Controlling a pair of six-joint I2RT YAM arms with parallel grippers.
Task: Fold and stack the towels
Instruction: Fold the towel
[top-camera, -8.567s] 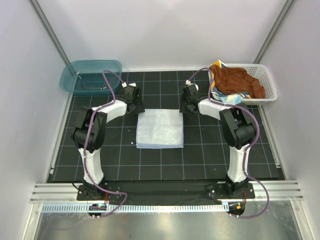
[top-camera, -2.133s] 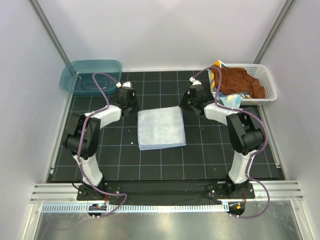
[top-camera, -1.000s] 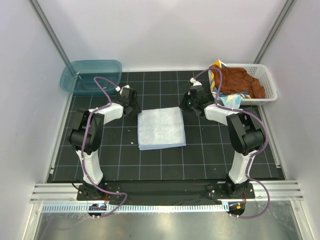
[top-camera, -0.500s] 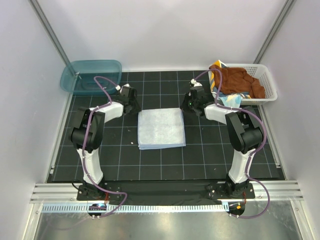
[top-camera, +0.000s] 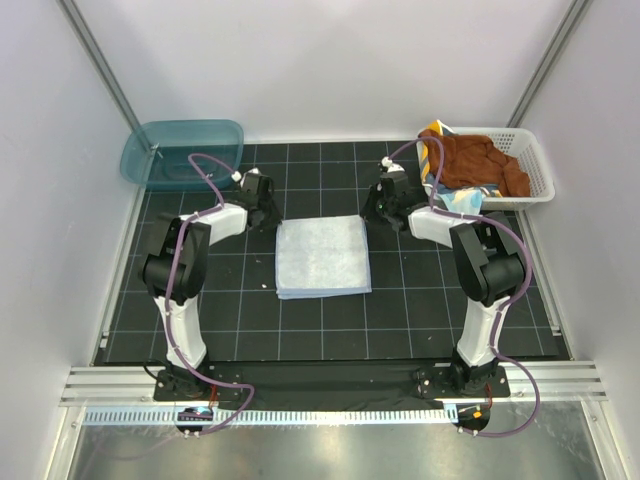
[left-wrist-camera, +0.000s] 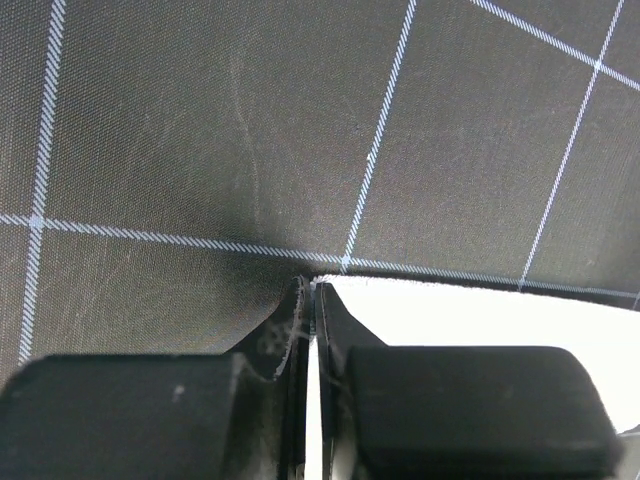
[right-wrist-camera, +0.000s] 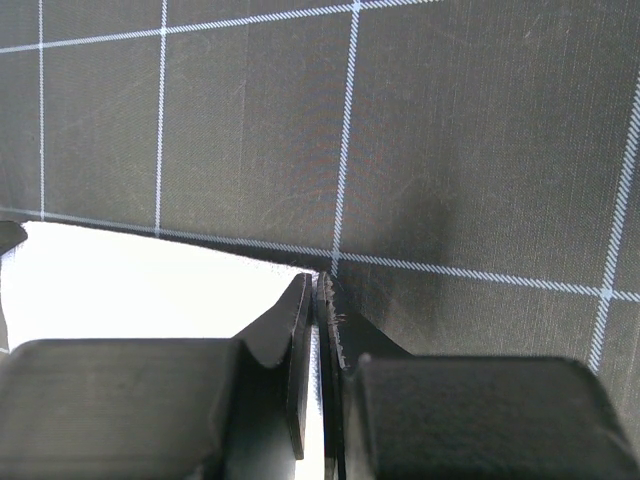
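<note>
Both arms have closed their grippers: left end effector and right end effector pinch the far corners of the pale blue towel, which lies mid-counter. Such shallow bites could slip and skew the fold.

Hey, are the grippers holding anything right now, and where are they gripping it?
Both hold the pale blue towel: the left gripper pinches its far left corner, the right gripper its far right corner.

Lab cell: white panel walls, aluminium rail, gridded mat
</note>
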